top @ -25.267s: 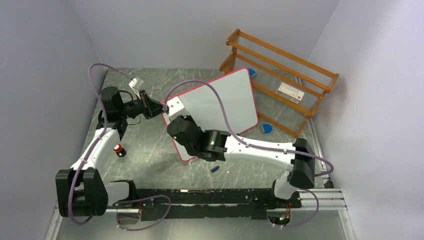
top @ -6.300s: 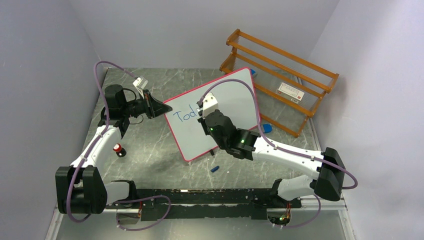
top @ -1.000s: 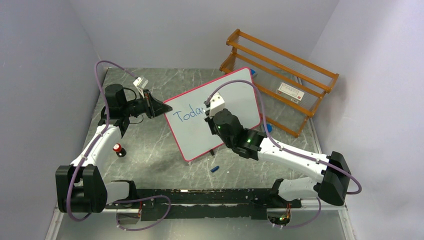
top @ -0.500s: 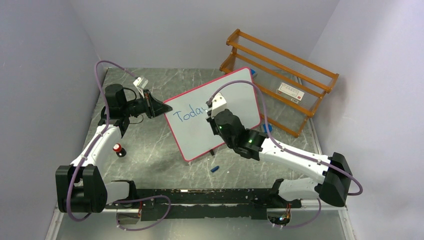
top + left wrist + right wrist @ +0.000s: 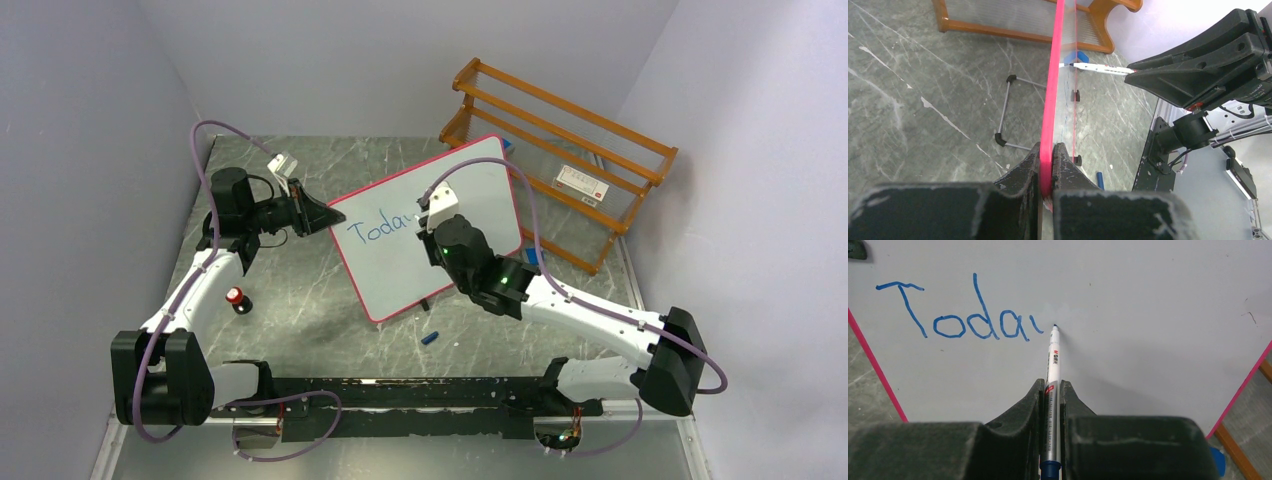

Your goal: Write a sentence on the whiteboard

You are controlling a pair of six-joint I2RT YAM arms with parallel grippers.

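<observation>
The whiteboard [image 5: 455, 195], white with a pink-red rim, stands tilted on the table. My left gripper [image 5: 322, 216] is shut on its left rim [image 5: 1052, 115]. My right gripper [image 5: 432, 232] is shut on a white marker [image 5: 1052, 365] and holds its blue tip against the board [image 5: 1148, 305]. The sentence [image 5: 958, 320] reads "Toda" in blue plus one short stroke just left of the tip. In the top view the writing [image 5: 378, 228] is partly hidden behind my right wrist.
An orange wooden rack [image 5: 560, 160] stands behind the board at the back right. A blue marker cap [image 5: 429, 338] lies on the table in front of the board. A red-topped item [image 5: 236, 298] sits by my left arm. A blue object [image 5: 532, 256] lies near the rack.
My right gripper has moved slightly right along the board with the marker, and a new short stroke follows "Toda". The left gripper and the board have not moved.
</observation>
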